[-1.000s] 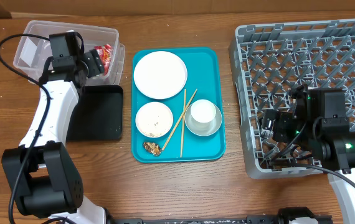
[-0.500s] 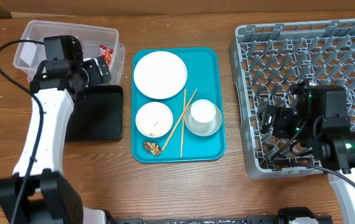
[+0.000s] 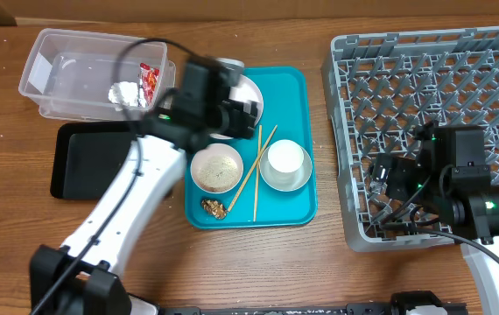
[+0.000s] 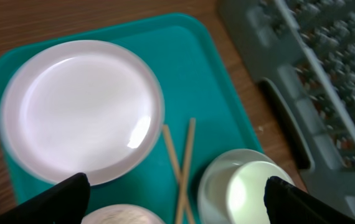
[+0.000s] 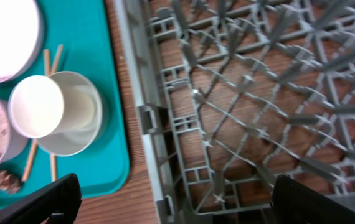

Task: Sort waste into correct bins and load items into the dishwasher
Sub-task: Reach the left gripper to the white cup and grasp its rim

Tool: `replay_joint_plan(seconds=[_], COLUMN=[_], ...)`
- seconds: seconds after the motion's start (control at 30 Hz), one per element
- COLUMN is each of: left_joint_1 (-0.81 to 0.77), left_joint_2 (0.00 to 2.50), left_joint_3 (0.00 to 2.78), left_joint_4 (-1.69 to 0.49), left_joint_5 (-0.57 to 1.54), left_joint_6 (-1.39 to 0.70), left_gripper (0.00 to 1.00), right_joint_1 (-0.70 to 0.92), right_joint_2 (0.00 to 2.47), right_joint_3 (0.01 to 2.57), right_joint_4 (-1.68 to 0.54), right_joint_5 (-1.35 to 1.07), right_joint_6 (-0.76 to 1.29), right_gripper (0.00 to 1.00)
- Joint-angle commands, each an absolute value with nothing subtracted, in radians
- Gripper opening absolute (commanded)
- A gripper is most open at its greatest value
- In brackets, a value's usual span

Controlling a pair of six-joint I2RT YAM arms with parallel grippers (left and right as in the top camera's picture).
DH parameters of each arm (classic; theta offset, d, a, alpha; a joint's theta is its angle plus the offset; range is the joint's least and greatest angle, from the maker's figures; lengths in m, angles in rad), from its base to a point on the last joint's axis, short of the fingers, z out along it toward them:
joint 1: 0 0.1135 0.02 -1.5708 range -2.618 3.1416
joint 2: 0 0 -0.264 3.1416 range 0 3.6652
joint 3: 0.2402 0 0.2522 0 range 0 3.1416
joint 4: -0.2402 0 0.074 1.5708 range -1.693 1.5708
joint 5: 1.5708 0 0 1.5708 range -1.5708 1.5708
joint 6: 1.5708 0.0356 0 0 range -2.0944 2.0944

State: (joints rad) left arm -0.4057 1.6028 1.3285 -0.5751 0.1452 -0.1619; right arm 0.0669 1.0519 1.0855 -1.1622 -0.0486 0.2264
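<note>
My left gripper [image 3: 242,112] is open and empty, above the teal tray over the white plate [image 4: 81,112]; its open jaws show in the left wrist view [image 4: 176,186]. The cup [image 3: 285,157] sits in a small bowl [image 3: 302,179]. Two chopsticks [image 3: 258,171] lie crossed beside a bowl holding rice [image 3: 217,168]. A brown scrap [image 3: 213,208] lies at the tray's front. The clear tub [image 3: 66,61] holds the red wrapper [image 3: 149,77] and the white wad [image 3: 125,92]. My right gripper [image 3: 381,179] is open over the grey rack's [image 3: 433,79] front left; its jaws show in the right wrist view [image 5: 174,193].
The black tray [image 3: 92,166] lies in front of the clear tub. The teal tray [image 3: 289,87] sits mid-table, with a strip of bare wood between it and the rack. The rack's lattice floor [image 5: 258,93] holds nothing in view.
My left arm has swung right from the clear tub to above the teal tray. The white wad now shows in the tub. The right arm has hardly moved.
</note>
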Motion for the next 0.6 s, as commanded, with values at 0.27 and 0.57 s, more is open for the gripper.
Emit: replay_joint_plan(seconds=[0.27,0.57], left_joint_1=[-0.558,-0.558], left_joint_2=[1.772,1.875], left_joint_3=[1.338,1.338], left_joint_4=[-0.565,-0.619], left_joint_5=[0.096,0.16], left_joint_6=[-0.12,-0.139], left_gripper=[0.67,0.35], right_joint_1=[0.071,0.071], right_joint_2=[1.044,1.044], right_joint_3=[1.104,1.104], right_joint_4=[-1.181,-1.184], right_joint_5=[0.018,0.018], right_joint_6=[0.265,0.265], right_gripper=[1.0,1.0])
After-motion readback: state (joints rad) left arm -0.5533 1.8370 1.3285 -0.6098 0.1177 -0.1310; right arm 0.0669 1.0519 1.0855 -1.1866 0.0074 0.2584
